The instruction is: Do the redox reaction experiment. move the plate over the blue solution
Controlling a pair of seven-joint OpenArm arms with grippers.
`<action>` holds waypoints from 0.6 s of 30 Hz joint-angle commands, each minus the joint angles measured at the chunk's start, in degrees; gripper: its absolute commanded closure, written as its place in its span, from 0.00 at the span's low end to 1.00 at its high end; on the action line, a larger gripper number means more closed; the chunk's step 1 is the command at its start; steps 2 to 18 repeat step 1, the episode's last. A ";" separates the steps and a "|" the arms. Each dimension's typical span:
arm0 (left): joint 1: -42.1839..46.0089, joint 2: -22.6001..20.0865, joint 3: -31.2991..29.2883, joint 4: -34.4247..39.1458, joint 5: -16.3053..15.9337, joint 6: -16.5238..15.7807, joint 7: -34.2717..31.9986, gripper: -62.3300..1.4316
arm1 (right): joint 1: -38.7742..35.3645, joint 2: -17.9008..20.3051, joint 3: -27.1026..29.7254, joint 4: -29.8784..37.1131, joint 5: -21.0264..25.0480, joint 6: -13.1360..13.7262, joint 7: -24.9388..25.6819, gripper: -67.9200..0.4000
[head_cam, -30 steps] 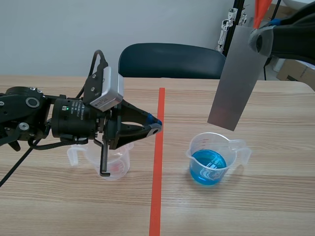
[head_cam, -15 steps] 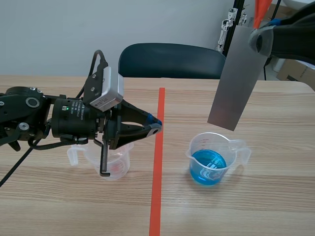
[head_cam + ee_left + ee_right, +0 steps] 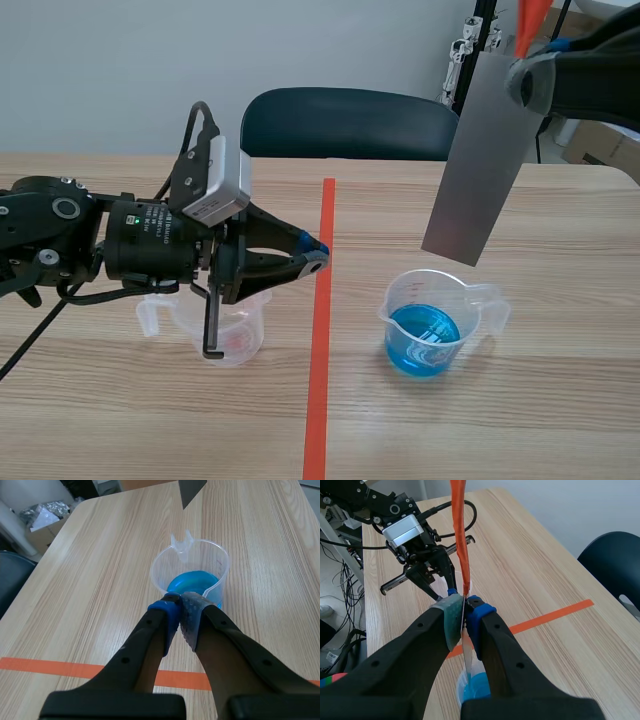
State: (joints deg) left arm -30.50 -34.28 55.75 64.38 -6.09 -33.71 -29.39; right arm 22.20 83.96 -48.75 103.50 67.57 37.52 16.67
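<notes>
Right arm (image 3: 590,80) raised, coming in high above the cup of blue liquid (image 3: 425,325). Right fingers (image 3: 451,615) pinched tight on the plate (image 3: 480,160), gripping it near its upper end. Plate is a long grey metal strip with an orange-red tip at the top. It hangs tilted, its lower end pointing down toward the cup and stopping just above the rim, clear of it and not in the liquid. From the right wrist the plate (image 3: 461,540) shows edge-on, with the cup (image 3: 472,685) directly below the fingers.

Left arm (image 3: 100,245) held low and level, well to the side of the cup, across the orange tape line (image 3: 320,330). Left fingers (image 3: 170,612) closed together, tips touching, nothing between them, pointing at the cup (image 3: 192,575) but short of it. A corner of the plate (image 3: 190,490) shows beyond the cup in this view.

Empty clear cup (image 3: 225,330) stands on the surface under the left arm, far side of the tape from the blue cup. Dark chair (image 3: 345,125) beyond the surface's far edge.
</notes>
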 commanded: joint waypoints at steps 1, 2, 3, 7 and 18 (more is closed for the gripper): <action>-0.81 0.28 -0.37 1.18 -0.81 0.07 -0.83 0.93 | 1.29 0.33 1.18 0.55 1.07 0.07 1.33 0.99; -0.81 0.28 -0.37 1.18 -0.81 0.07 -0.83 0.93 | 1.29 0.33 1.18 0.55 1.07 0.07 1.33 0.99; -0.81 0.28 -0.37 1.18 -0.81 0.07 -0.83 0.93 | 1.29 0.33 1.18 0.55 1.07 0.07 1.33 0.99; -0.81 0.28 -0.37 1.18 -0.81 0.07 -0.83 0.93 | 1.29 0.33 1.18 0.55 1.07 0.07 1.33 0.99; -0.81 0.28 -0.37 1.18 -0.81 0.07 -0.83 0.93 | 1.29 0.33 1.18 0.55 1.07 0.07 1.33 0.99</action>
